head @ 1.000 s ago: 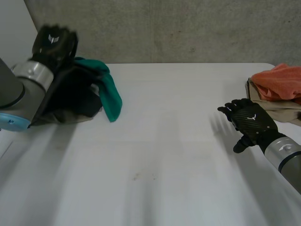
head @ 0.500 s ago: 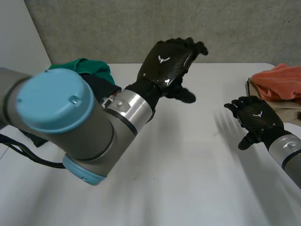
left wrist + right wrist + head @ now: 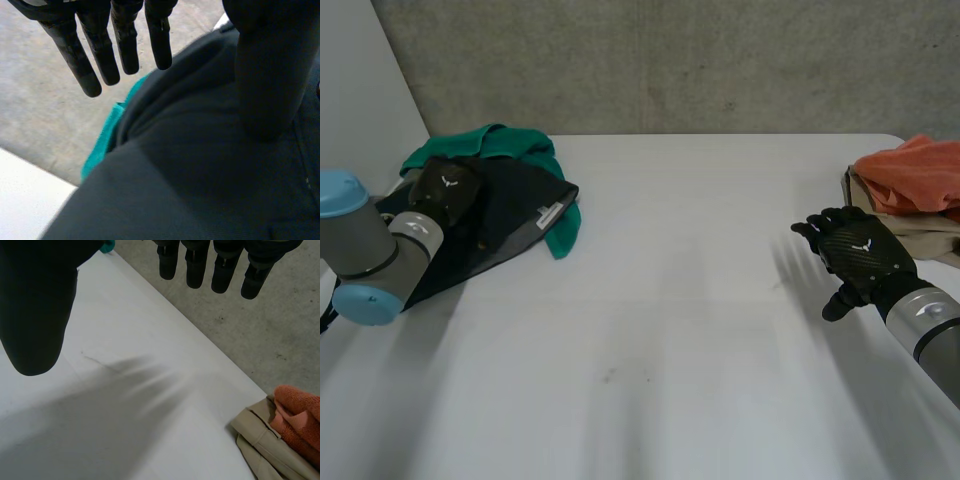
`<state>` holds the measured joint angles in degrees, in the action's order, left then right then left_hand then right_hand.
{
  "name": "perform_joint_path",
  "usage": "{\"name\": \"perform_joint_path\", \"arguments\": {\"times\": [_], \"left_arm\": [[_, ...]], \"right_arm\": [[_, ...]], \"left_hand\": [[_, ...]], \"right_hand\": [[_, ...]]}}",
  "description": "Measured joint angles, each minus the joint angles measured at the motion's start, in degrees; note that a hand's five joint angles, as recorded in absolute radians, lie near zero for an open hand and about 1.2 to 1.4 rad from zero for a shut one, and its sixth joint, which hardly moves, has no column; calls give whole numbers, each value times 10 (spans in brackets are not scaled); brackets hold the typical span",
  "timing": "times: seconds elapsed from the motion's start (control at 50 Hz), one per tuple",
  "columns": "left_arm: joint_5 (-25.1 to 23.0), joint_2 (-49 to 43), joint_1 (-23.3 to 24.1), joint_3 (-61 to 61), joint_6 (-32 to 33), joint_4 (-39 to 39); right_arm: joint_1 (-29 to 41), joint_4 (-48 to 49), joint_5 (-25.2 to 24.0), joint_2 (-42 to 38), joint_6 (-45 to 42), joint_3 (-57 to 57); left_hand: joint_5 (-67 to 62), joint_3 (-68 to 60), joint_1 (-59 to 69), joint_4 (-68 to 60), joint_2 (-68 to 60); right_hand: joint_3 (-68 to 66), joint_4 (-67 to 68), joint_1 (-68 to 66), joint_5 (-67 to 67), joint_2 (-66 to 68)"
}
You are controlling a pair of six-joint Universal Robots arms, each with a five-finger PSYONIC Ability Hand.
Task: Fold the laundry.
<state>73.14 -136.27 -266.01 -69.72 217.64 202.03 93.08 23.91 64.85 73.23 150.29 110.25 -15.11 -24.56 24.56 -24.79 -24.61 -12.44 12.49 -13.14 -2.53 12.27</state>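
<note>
Showing straight fingers, left robot hand (image 3: 445, 190) at dark garment (image 3: 515, 215), right robot hand (image 3: 860, 260) likewise, above table (image 3: 670, 330)

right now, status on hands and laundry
Left hand open over dark garment, green cloth beneath. Right hand open above table. Orange and beige pile beside it, nothing blocking.

Orange towel (image 3: 915, 172) and beige garment (image 3: 920, 225), right of frame: cut off by edge. Green cloth (image 3: 490, 140), upper left: partly covered by dark garment (image 3: 510, 215); its label (image 3: 548, 213) unreadable.

Table (image 3: 670, 320) mid free btwn cloth pile (image 3: 515, 200) at left, orange stack (image 3: 918, 172) at right.
</note>
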Motion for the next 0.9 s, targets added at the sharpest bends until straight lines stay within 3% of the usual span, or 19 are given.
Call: {"name": "perform_joint_path", "arguments": {"times": [0.14, 0.2, 0.22, 0.26, 0.44, 0.64, 0.72, 0.8, 0.82, 0.86, 0.9], "left_arm": [[-45, -56, -20, 43, -3, 4], [-48, -66, -21, 51, -5, 5], [-48, -67, -21, 51, -6, 5], [-48, -67, -21, 52, -8, 8], [-41, -18, -5, 17, -25, 33], [13, 236, 110, -25, -271, 49], [40, 290, 162, -10, -348, 46], [52, 301, 204, 2, -378, 44], [60, 297, 245, 13, -393, 43], [68, 284, 282, 21, -400, 43], [69, 280, 289, 22, -401, 43]], "right_arm": [[0, 1, 0, -3, 0, 0], [0, 1, 0, -6, 0, 0], [0, 1, 0, -6, 0, 0], [0, 1, 1, -9, 0, 0], [0, 1, 13, -14, 0, -1], [0, 0, 25, -14, 0, -3], [0, 0, 25, -14, 0, -2], [0, 0, 26, -13, 2, -2], [-2, 1, 30, -12, 3, -2], [-3, 1, 32, -11, 3, -2], [-4, 1, 38, -10, 5, -2]], "left_hand": [[-99, -105, 110, -104, -106], [-254, -284, 266, -294, -299], [-254, -284, 266, -294, -299], [-329, -367, 338, -413, -390], [-329, -377, 359, -427, -398], [-329, -435, 408, -441, -436], [-329, -435, 412, -441, -439], [-329, -435, 412, -441, -439], [-329, -435, 412, -441, -439], [-329, -435, 412, -441, -439], [-329, -435, 412, -441, -440]], "right_hand": [[0, 0, 0, 0, 0], [0, 0, 0, 0, 0], [0, 0, 0, 0, 0], [0, 0, 0, 0, 0], [0, 0, 0, 0, 0], [0, 0, 0, 0, 0], [0, 0, 0, 0, 0], [0, 0, 0, 0, 0], [0, 0, 0, 0, 0], [0, 0, 0, 0, 0], [0, 0, 0, 0, 0]]}}
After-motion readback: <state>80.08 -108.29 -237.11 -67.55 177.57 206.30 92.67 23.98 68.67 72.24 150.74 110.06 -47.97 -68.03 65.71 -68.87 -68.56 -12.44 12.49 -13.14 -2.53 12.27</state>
